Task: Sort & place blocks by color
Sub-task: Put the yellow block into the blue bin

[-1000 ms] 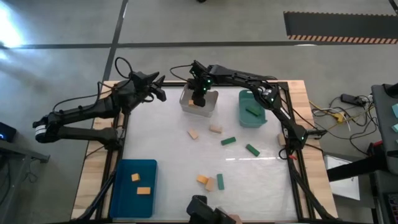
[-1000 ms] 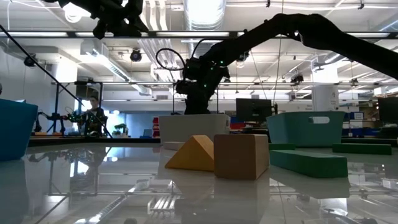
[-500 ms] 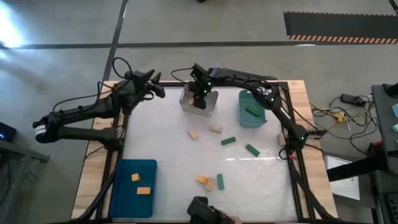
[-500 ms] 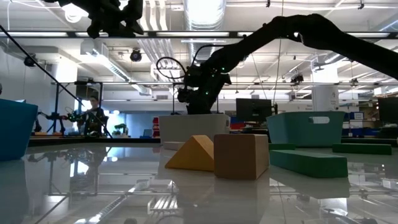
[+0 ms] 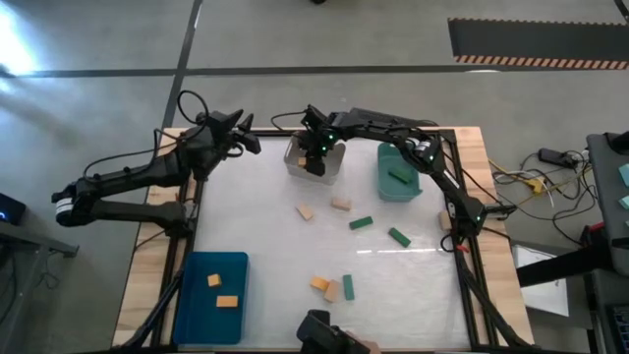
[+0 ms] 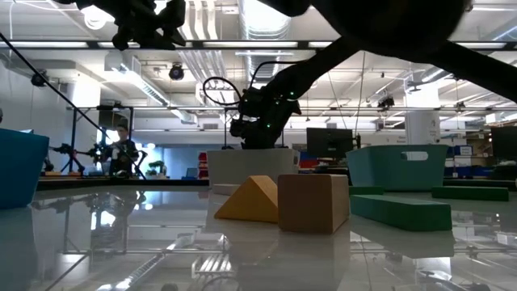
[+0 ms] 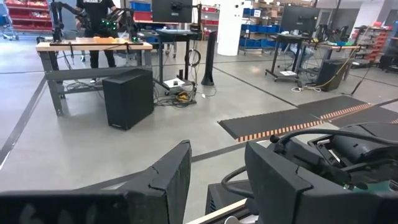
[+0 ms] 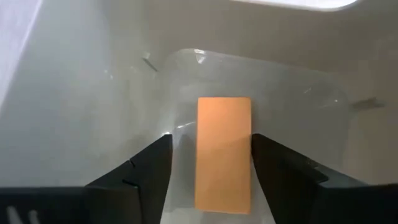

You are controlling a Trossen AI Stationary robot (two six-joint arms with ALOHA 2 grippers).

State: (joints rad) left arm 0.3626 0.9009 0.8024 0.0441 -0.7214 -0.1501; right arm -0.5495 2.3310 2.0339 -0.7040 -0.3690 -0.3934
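Observation:
In the right wrist view a pale tan bar block [image 8: 224, 152] lies on the floor of the clear bin [image 8: 292, 93]. My right gripper [image 8: 211, 168] stands open inside that bin at the table's far middle [image 5: 314, 157], one finger along each long side of the bar. My left gripper [image 5: 246, 136] hangs open and holds nothing, high over the far left corner [image 7: 217, 180]. Loose blocks lie on the white table: tan [image 5: 306, 211] [image 5: 340, 205], green [image 5: 361, 223] [image 5: 398, 236] [image 5: 348, 287], orange [image 5: 319, 284]. My right gripper reaches slanting down into the clear bin with its fingers along the tan bar. One finger [image 8: 273, 168] stands right against the bar's long edge [image 8: 249, 155]; I cannot tell whether it touches. The bar lies flat on the bin floor.
A green bin [image 5: 398, 172] holding a green block stands right of the clear bin. A blue bin [image 5: 211, 295] with two orange blocks sits at the near left. In the low view an orange wedge [image 6: 249, 200], a tan cube [image 6: 313, 202] and a green bar [image 6: 400, 212] lie near.
My right arm has sunk lower over the clear bin, taking the gripper down into it. My left gripper has swung a little toward the table's far edge.

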